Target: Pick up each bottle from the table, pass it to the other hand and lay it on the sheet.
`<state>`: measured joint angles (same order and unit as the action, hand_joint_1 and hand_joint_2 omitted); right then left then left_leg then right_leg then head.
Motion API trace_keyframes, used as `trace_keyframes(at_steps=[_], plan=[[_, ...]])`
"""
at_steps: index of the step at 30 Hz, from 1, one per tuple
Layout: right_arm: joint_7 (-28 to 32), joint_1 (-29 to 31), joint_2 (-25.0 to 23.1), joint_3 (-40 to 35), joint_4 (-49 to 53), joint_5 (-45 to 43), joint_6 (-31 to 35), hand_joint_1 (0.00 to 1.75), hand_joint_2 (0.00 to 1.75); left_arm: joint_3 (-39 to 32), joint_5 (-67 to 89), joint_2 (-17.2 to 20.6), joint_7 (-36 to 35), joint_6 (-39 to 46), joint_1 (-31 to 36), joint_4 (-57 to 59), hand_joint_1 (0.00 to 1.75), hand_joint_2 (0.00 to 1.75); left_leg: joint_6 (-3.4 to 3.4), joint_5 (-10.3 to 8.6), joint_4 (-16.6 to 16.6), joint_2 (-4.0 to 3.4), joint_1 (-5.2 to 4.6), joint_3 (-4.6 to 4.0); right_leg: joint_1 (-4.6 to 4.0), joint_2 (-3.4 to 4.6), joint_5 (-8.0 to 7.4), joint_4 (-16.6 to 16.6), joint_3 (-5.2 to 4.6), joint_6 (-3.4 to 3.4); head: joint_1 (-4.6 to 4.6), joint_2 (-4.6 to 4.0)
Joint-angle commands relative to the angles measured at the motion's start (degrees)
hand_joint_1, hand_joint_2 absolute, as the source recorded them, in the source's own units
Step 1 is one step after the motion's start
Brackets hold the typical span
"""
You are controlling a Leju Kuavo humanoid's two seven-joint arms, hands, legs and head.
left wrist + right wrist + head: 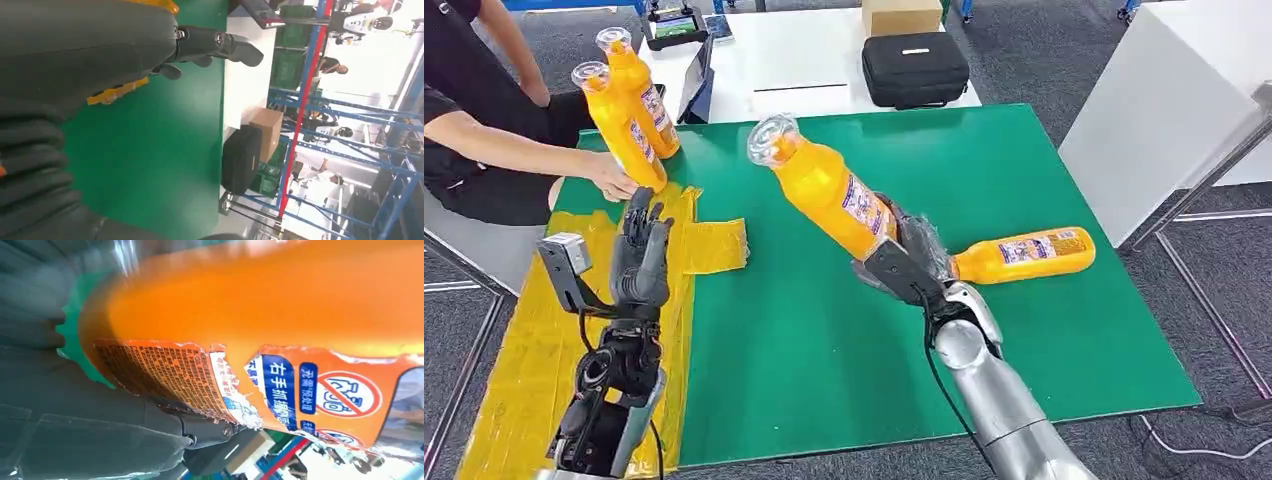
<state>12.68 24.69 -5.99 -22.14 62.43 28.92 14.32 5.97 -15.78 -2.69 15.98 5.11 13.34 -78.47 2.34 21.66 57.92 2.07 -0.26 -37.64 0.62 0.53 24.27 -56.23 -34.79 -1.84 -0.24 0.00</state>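
The right hand [902, 262] holds an orange bottle [824, 187] by its lower part, above the middle of the green table [1024, 160]. The bottle is tilted, with its clear cap pointing up and to the far left. In the right wrist view the fingers [210, 432] are wrapped under the bottle's torn label, so the grip is closed around the body.

A second orange bottle [1024, 254] lies on its side on the table, just to the right of the right hand, with its neck pointing towards the hand.

The left hand [641, 255] is raised over the yellow sheet [714, 245] at the left side of the table. Its fingers [220, 44] are nearly straight, a little apart, and hold nothing.

At the far left, a person's hand [612, 178] touches the nearer bottle of a pair of orange bottles [629, 110], which stand a little tilted at the far edge of the sheet.

Beyond the green table there is a white table [804, 55] with a black case [914, 68] and a cardboard box [902, 15] on it.
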Motion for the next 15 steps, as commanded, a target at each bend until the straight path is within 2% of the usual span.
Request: trace_keyframes(at_steps=[1, 5, 8, 15], plan=[[-2.08, 4.84, -0.96, -1.42, -5.44, -0.08, -0.14, 1.75, 1.75, 2.11, -1.6, -2.12, -0.55, -0.76, 2.56, 3.29, 0.0, 1.75, -0.08, 0.03, 0.02, -0.1, 0.03, 0.09, -0.05, -0.03, 0.03, 0.0, 0.11, 0.03, 0.0, 0.0], [-3.89, 12.78, -5.3, -3.41, -18.64, 2.23, 1.55, 1.75, 1.75, 6.56, -4.19, -3.18, -1.1, -1.67, 3.28, 3.0, 0.0, 1.75, -0.08, 0.04, 0.07, -0.23, 0.02, 0.11, -0.05, 0.06, 0.02, -0.05, 0.11, 0.03, 0.02, 0.0], [-3.93, 13.28, -5.73, -3.42, -19.45, 2.27, 1.85, 1.75, 1.75, 6.91, -4.35, -3.32, -1.09, -1.38, 3.34, 2.97, 0.0, 1.75, -0.12, 0.1, 0.11, -0.37, 0.05, 0.2, -0.09, 0.11, 0.04, -0.08, 0.2, 0.06, 0.0, 0.0], [-3.7, 13.13, -5.58, -3.51, -19.48, 2.24, 1.96, 1.75, 1.75, 6.94, -4.47, -2.98, -1.08, -1.33, 3.28, 2.92, 0.0, 1.75, -0.07, -0.01, 0.02, -0.09, 0.03, 0.11, -0.04, -0.04, 0.02, -0.01, 0.14, 0.01, 0.02, 0.0]])
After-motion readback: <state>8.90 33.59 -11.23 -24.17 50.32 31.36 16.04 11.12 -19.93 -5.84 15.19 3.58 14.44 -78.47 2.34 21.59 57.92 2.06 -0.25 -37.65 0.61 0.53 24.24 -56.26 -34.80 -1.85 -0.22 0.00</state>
